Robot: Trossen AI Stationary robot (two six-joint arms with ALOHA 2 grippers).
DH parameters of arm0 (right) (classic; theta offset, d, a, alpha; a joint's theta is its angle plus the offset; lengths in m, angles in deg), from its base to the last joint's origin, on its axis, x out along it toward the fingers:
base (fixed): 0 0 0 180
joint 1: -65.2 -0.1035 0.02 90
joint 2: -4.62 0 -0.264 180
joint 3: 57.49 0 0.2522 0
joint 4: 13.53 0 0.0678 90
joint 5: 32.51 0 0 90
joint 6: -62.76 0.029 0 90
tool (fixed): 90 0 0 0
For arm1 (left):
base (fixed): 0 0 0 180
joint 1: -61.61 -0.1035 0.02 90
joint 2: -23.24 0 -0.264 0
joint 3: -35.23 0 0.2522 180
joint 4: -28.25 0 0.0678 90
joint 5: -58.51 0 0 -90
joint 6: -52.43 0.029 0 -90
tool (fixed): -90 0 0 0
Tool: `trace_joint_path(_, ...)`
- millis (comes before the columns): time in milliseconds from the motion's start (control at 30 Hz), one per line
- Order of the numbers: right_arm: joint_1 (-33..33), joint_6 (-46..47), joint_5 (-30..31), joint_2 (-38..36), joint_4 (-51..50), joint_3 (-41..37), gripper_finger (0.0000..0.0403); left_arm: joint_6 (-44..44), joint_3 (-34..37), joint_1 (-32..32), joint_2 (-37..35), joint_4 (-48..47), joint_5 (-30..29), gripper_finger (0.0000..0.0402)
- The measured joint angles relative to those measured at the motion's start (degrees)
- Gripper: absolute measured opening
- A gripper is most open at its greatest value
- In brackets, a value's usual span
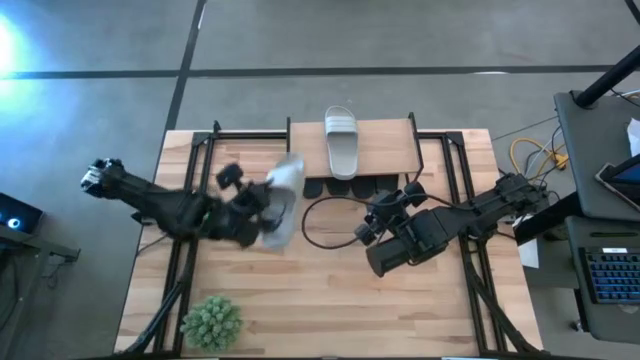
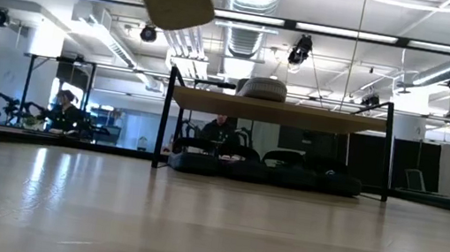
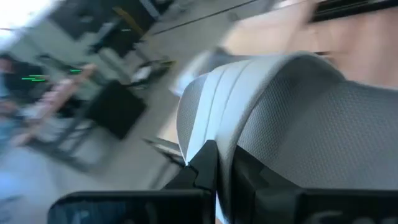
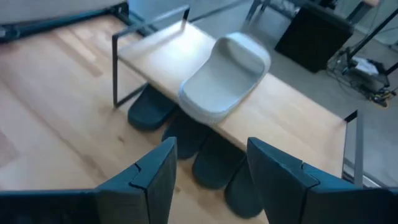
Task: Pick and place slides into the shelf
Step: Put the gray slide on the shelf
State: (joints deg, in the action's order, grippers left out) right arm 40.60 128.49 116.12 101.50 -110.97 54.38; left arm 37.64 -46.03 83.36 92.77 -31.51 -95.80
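Left gripper (image 1: 262, 212), closed on a pale grey-white slide sandal with a wide ribbed strap (image 1: 281, 203), which I hold above the large light wooden tabletop (image 1: 330, 290). In my left wrist view my dark fingers (image 3: 205, 168) pinch the strap's edge. The low rack with a light plank top on a thin black wire frame (image 1: 385, 150) lies ahead and to the right of my load. Its matching grey-white sandal (image 1: 341, 141) already rests on the plank, long axis running front to back, with bare plank on either side. Four matte black sandals (image 4: 186, 134) sit in a row underneath. My held sandal's long axis appears tilted off that line, so I judge it needs turning parallel before lowering beside its mate. Right gripper (image 4: 208, 171), jaws apart and empty, waits near the rack's front, nearer than my left.
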Motion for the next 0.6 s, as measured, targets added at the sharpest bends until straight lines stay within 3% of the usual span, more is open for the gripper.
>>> trace_joint_path(167,0.00,3.40,4.92,-0.41,-0.25,0.01,0.0187,17.14,-1.60,-10.93,3.77,12.34,-1.08,0.0000)
trace_joint_path(300,0.00,7.07,9.80,-1.30,-1.35,0.03,0.0187,28.50,-1.45,-18.02,7.91,19.63,4.43,0.0000)
trace_joint_path(500,0.00,9.87,10.60,-2.52,-4.44,0.03,0.0187,36.31,-1.37,-26.73,12.44,26.44,11.68,0.0000)
trace_joint_path(600,0.00,10.75,10.60,-3.07,-5.42,0.03,0.0187,39.66,-1.40,-30.14,13.80,30.67,12.57,0.0000)
